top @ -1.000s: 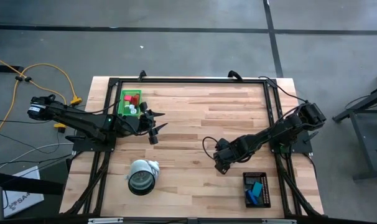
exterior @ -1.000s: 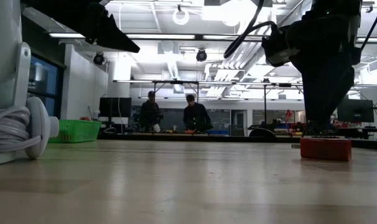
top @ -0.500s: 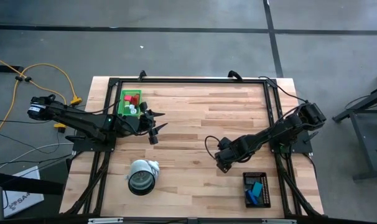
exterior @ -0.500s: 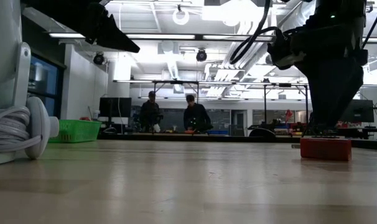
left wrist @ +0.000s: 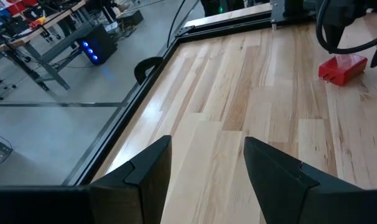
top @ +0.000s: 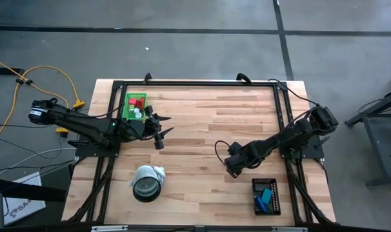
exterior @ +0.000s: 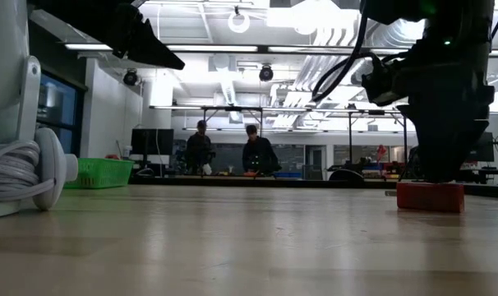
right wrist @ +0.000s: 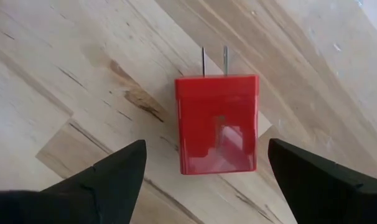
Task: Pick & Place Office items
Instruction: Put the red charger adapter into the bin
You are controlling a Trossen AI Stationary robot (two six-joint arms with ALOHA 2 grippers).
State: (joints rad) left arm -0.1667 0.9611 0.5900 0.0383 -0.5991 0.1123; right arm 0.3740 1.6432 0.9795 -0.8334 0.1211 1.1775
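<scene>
I have the right tool (right wrist: 201, 171) spread wide, poised straight above one red plug block (right wrist: 217, 123), its two metal prongs pointing away, lying flat on the bench (top: 202, 122) between the fingers' line without touching them. Near it, one black tray (top: 266, 196) holds blue and teal bits (top: 265, 195). Across the bench, one white device with a coiled cord. My left tool (left wrist: 204, 165) hangs open by one green tray (top: 134, 106) with red blocks (top: 137, 100) inside. Two people stand in the room beyond.

glossy red plastic plug (right wrist: 217, 124), wooden table (right wrist: 64, 74)
</scene>
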